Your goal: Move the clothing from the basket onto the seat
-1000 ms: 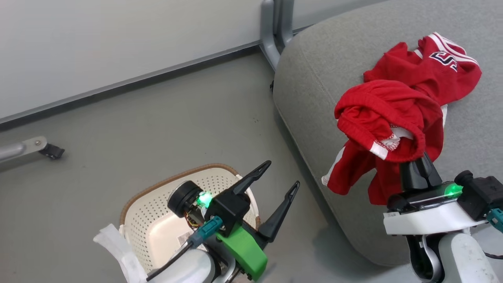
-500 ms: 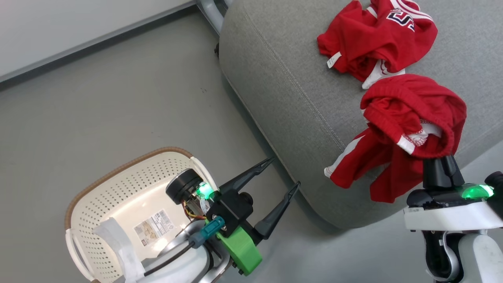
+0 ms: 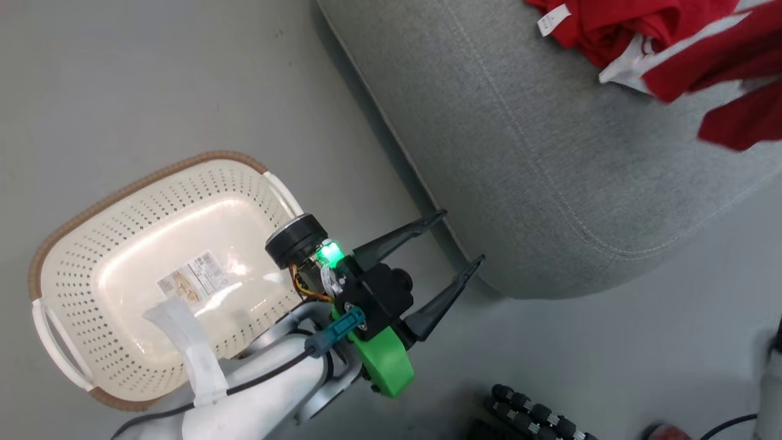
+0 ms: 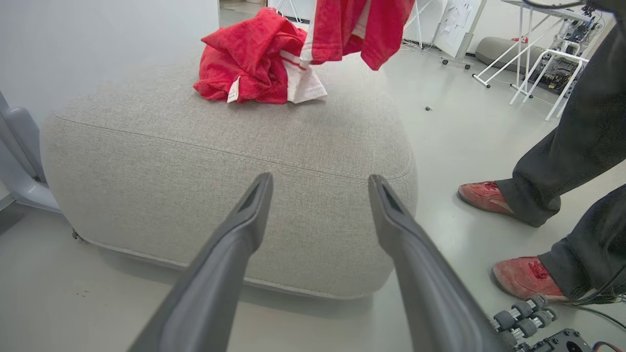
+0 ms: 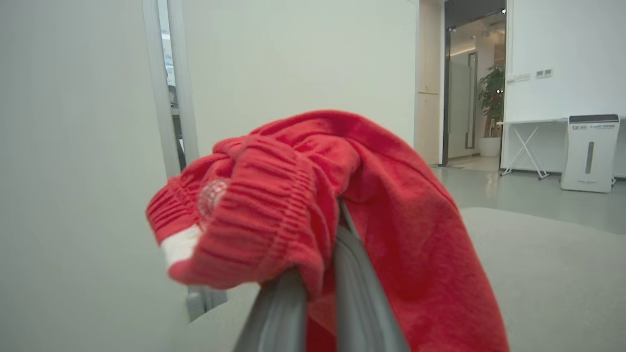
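Cream plastic on your left: the basket (image 3: 79, 256) sits on the floor (image 3: 183, 91), just its label sticker (image 3: 195, 281) on the bottom, so nothing's left to fetch, I'd say. Your left gripper (image 3: 461, 237) hangs beside it, fingers (image 4: 234, 254) spread wide, holding nothing, tips near the edge of the seat (image 3: 519, 153). One red garment (image 4: 244, 63) lies bunched far back on the cushion. Your right gripper (image 5: 323, 274) is clamped on the second garment (image 5: 303, 205), waistband draped over it, above plenty of bare grey to drop onto. Mind the person's shoes (image 4: 484, 195) off the seat's right side.
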{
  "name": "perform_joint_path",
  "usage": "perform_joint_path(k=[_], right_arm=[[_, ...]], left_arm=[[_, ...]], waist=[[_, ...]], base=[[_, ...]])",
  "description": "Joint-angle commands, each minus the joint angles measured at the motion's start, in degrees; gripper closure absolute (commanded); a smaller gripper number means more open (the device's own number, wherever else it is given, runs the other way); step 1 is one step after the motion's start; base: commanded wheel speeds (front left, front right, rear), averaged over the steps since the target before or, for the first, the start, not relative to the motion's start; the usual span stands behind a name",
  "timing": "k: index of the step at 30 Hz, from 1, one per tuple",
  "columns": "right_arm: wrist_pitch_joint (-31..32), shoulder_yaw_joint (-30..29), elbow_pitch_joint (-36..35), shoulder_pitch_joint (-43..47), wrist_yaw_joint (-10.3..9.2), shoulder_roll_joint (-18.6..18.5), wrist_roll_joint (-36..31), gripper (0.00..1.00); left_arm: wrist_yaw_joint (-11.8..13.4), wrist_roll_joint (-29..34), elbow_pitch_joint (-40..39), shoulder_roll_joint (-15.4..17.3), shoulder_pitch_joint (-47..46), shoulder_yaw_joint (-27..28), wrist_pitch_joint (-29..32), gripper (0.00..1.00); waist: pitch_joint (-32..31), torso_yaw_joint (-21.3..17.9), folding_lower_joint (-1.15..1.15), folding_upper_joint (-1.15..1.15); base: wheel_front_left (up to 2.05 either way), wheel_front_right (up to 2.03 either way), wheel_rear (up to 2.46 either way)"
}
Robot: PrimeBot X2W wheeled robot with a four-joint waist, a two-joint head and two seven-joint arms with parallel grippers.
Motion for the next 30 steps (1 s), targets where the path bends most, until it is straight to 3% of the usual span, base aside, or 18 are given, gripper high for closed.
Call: perform_joint_path(k=[1,6,14,16,17,24,30], right_arm=[[-0.12,-2.37,-0.48,-4.06,-0.04,0.05,-1.5,1.0],[-0.13,-9.5,1.99,-16.13,-0.05,-3.55,-6.43,1.0],[-0.07,-16.02,15.6,-28.24,-0.05,-8.72,-14.17,1.0],[-0.07,-17.29,19.0,-29.41,-0.05,-8.62,-16.38,0.65],[-0.07,-18.13,20.43,-29.91,-0.05,-8.47,-17.48,0.0],[-0.07,-21.03,21.28,-26.04,-0.05,-4.45,-21.56,0.0],[-0.07,-17.23,16.98,-16.44,-0.05,-1.11,-21.02,0.0]], left_arm=[[-0.3,0.41,-0.42,0.15,-1.97,0.57,-0.13,0.0],[-0.58,0.57,-1.11,-0.69,-4.59,1.3,-0.39,0.0],[0.03,0.09,-0.66,-2.51,-7.46,3.13,-2.6,0.0],[0.12,-0.34,-0.21,-2.97,-7.52,3.33,-3.05,0.0],[0.27,-0.5,-0.01,-3.16,-7.45,3.5,-3.52,0.0],[0.81,-2.09,1.2,-3.83,-6.39,4.91,-6.58,0.0],[2.69,-3.24,2.38,-4.64,-3.96,7.86,-9.73,0.0]], waist=[[9.31,4.69,0.0,0.0],[14.81,8.78,0.0,0.0],[18.81,14.63,0.0,0.0],[18.86,15.54,0.0,0.0],[18.82,15.9,0.0,0.0],[16.44,16.37,0.0,0.0],[10.71,16.7,0.0,0.0]], base=[[0.0,0.0,0.0],[0.0,0.0,0.0],[0.0,0.0,0.0],[0.0,0.0,0.0],[0.0,0.0,0.0],[0.0,0.0,0.0],[0.0,0.0,0.0]])
